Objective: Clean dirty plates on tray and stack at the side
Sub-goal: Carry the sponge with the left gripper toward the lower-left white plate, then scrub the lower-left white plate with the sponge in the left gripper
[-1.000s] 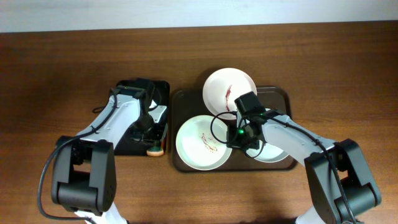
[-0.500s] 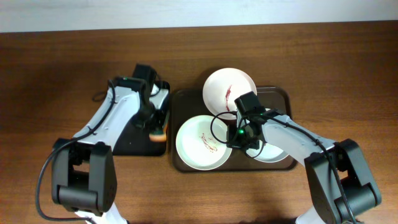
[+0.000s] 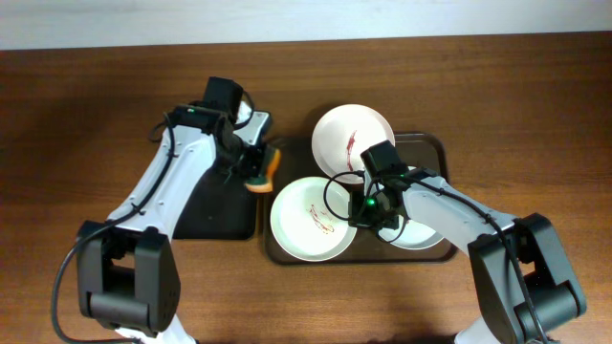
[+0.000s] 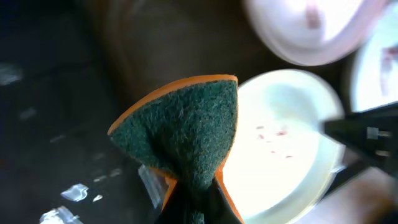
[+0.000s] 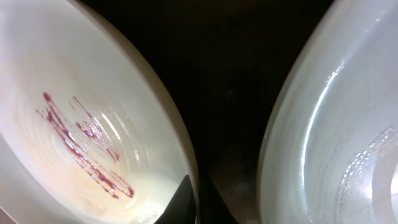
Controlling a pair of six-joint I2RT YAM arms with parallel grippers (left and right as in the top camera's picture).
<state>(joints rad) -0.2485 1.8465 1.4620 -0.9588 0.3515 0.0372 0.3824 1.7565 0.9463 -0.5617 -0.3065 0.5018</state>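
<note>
The left gripper's [image 4: 194, 202] jaws are pinched tight on a folded orange sponge with a green scouring face [image 4: 186, 130], over the left edge of the brown rectangular tray [image 3: 435, 143]. On the tray, the right gripper's [image 5: 198, 199] jaws, nearly together, clamp the rim of a red-streaked round white plate [image 5: 74, 124], just beside a wet white plate [image 5: 336, 124].

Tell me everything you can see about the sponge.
The sponge is orange with a dark green scouring face turned to the wrist camera. The left end effector pinches its lower end into a fold; nothing else seems to touch it. From overhead it hangs over the left edge of the brown tray, near a stained white plate.
</note>
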